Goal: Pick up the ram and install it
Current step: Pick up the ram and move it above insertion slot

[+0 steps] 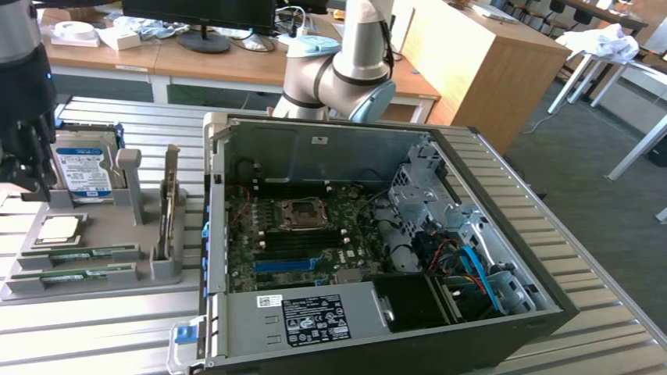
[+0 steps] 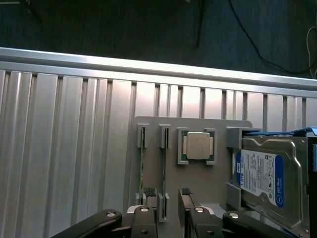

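Observation:
Two ram sticks lie on edge in slots of the grey holder (image 1: pixel 94 291) at the exterior view's left: one ram stick (image 1: pixel 89 251) and a second (image 1: pixel 73 273) beside it. In the wrist view they show edge-on as thin strips, one ram stick (image 2: pixel 164 171) and the other (image 2: pixel 141 171). My gripper (image 2: pixel 167 194) hangs above the holder, open, its fingertips (image 2: pixel 147 192) either side of the first strip's line and clear of it. In the exterior view the gripper (image 1: pixel 26 168) is the black body over the holder's far end. The open computer case (image 1: pixel 344 148) shows the motherboard's memory slots (image 1: pixel 297 248).
On the holder also sit a square silver processor (image 2: pixel 198 146) and a blue-labelled hard drive (image 2: pixel 262 178). An upright card (image 1: pixel 167 205) stands at the holder's edge near the case. The ribbed metal table (image 1: pixel 94 336) ends in a rail (image 2: pixel 148 67).

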`<state>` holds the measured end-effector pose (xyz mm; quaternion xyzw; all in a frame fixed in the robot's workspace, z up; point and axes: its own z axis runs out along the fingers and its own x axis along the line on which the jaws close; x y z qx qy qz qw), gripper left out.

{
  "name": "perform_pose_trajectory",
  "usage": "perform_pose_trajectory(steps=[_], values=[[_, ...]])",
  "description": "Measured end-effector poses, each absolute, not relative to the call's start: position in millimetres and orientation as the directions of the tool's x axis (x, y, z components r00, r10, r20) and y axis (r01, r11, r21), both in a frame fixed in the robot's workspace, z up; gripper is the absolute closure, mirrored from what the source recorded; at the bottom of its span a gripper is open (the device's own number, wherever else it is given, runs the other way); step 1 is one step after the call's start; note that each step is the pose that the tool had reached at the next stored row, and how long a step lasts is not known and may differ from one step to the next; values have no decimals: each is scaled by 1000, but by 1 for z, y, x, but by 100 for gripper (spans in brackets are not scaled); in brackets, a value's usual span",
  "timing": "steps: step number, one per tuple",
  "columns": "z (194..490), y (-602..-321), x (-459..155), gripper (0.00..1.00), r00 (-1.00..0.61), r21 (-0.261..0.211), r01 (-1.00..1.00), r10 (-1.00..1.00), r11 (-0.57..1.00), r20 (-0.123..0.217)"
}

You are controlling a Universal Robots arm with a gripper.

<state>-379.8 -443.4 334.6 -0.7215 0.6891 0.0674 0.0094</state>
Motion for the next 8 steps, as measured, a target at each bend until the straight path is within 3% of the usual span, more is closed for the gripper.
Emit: perform_pose_trajectory(steps=[8], values=[[325,-443,-380,69,41,79,-996,-993,-50,-110]])
